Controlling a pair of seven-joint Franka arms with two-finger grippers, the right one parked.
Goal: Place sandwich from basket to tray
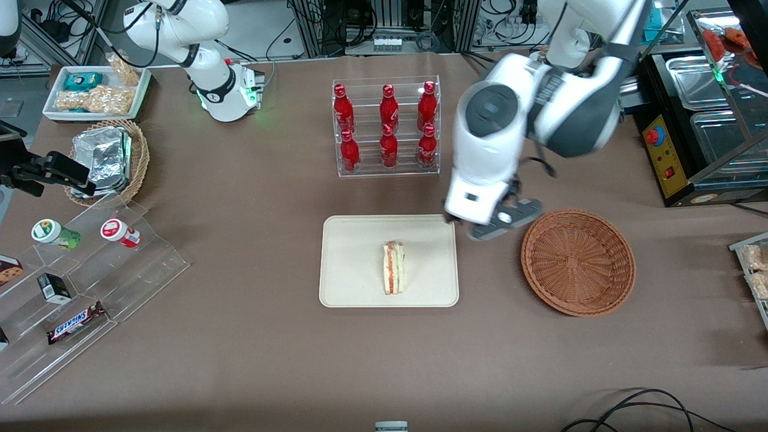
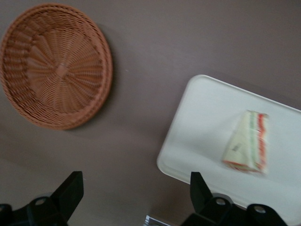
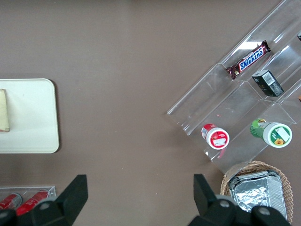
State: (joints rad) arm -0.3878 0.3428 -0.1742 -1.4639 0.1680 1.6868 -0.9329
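The sandwich (image 1: pixel 394 267) is lying on the tray (image 1: pixel 354 240), near its middle, and the basket (image 1: pixel 577 261) is sitting empty, so placement appears complete. The gripper (image 1: pixel 503 219) is hanging wide open (holding nothing) above bare desk (image 1: pixel 252 360) between tray and basket, with room to withdraw

front cam looks down on the whole bench (image 1: pixel 252 336) from high up, both wrist cams stare straight down closer, all catching the tray (image 1: pixel 354 240).
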